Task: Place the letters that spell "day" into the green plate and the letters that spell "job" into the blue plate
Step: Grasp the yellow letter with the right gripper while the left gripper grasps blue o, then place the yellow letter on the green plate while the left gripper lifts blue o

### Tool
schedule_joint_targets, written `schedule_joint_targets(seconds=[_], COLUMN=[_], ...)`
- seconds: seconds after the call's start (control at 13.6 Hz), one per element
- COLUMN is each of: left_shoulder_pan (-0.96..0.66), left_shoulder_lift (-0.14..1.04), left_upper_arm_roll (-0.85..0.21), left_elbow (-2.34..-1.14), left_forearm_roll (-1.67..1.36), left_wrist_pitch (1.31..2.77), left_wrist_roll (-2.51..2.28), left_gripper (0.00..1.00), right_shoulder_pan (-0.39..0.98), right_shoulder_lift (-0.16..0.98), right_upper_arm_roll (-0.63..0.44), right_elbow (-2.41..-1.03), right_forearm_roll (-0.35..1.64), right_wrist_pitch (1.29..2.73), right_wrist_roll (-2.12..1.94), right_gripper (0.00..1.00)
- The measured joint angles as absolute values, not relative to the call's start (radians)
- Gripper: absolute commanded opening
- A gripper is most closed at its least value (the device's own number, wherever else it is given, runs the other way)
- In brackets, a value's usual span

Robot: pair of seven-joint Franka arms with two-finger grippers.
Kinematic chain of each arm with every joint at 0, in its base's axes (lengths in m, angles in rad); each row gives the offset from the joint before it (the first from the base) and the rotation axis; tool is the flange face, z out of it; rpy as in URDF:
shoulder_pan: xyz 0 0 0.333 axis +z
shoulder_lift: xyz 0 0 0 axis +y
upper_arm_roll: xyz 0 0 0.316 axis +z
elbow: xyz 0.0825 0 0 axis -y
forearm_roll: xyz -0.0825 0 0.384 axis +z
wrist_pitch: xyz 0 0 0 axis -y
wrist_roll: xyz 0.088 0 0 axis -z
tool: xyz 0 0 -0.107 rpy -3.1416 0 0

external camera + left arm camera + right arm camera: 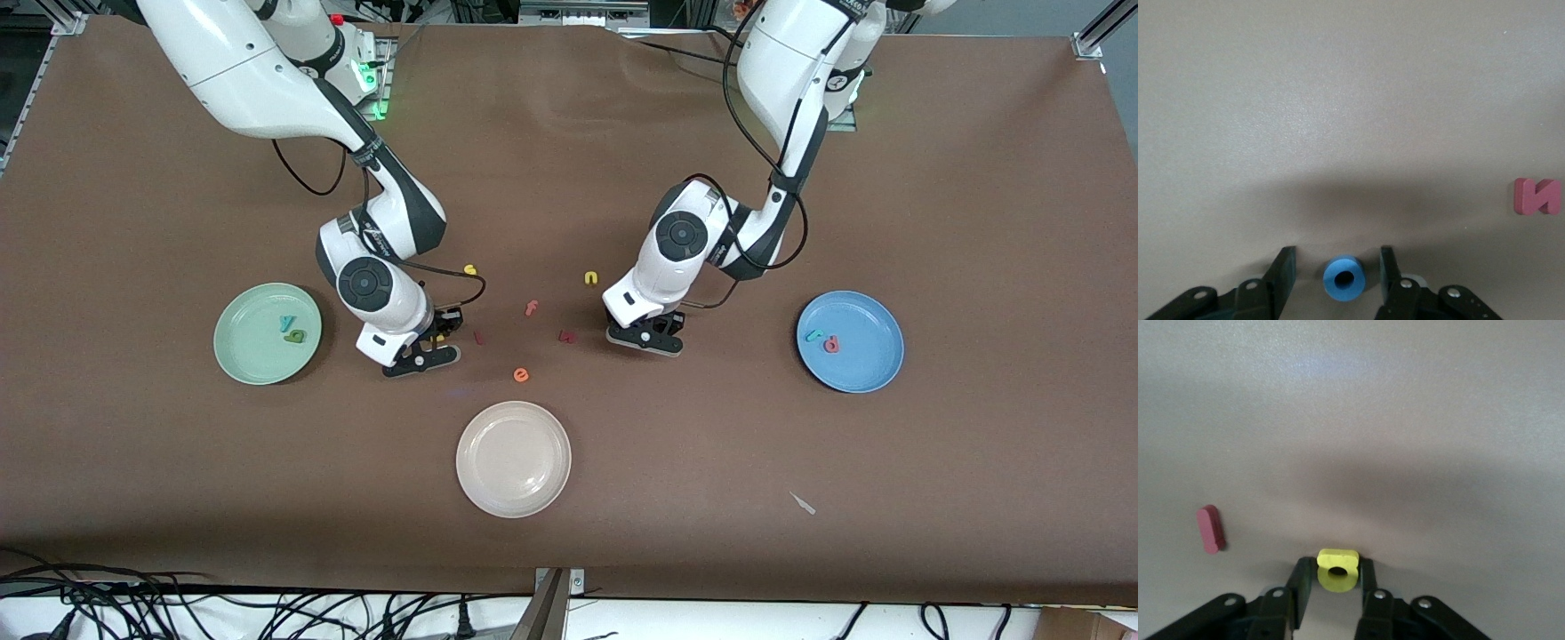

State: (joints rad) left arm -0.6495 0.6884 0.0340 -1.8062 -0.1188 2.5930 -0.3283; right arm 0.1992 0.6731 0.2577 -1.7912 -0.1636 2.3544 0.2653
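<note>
Here the right gripper (1333,577) is low on the bench, jaws closing on the yellow "a" (1337,569). The left gripper (1337,277) is also down, jaws open around the blue "o" (1344,278), not touching it. The green plate (238,356) holds the teal "y" (286,323) and a dark green letter (295,336); the blue plate (867,369) holds two letters.

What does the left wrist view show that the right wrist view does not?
Only the left wrist view: the blue "o" lying between the left tool's open fingers with gaps on both sides, and a dark red block letter beside it. Only the right wrist view: the yellow "a" between the right tool's fingers, and a pinkish-red bar-shaped letter off to one side. Both: the bare brown table.
</note>
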Motion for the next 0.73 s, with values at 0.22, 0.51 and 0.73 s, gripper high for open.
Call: schedule_joint_targets(seconds=[0.22, 0.51, 0.73], left_shoulder_pan=[-0.65, -0.65, -0.651], left_shoulder_lift=[0.69, 0.694, 0.694], left_upper_arm_roll=[0.035, 0.035, 0.035], left_elbow=[-1.806, -1.806, -1.806], left_forearm_roll=[-0.119, -0.119, -0.119], left_wrist_pitch=[2.593, 2.593, 2.593], left_wrist_roll=[-0.328, -0.328, -0.328], left_gripper=[0.59, 0.59, 0.47], right_shoulder_pan=[0.199, 0.2, 0.199], right_shoulder_lift=[0.673, 0.673, 0.673], right_upper_arm_roll=[0.258, 0.258, 0.258], right_elbow=[-1.791, -1.781, -1.704], right_forearm_roll=[-0.164, -0.164, -0.164], right_wrist_pitch=[2.356, 2.354, 2.244], right_wrist_roll=[0.265, 0.265, 0.265], right_gripper=[0.2, 0.13, 0.07])
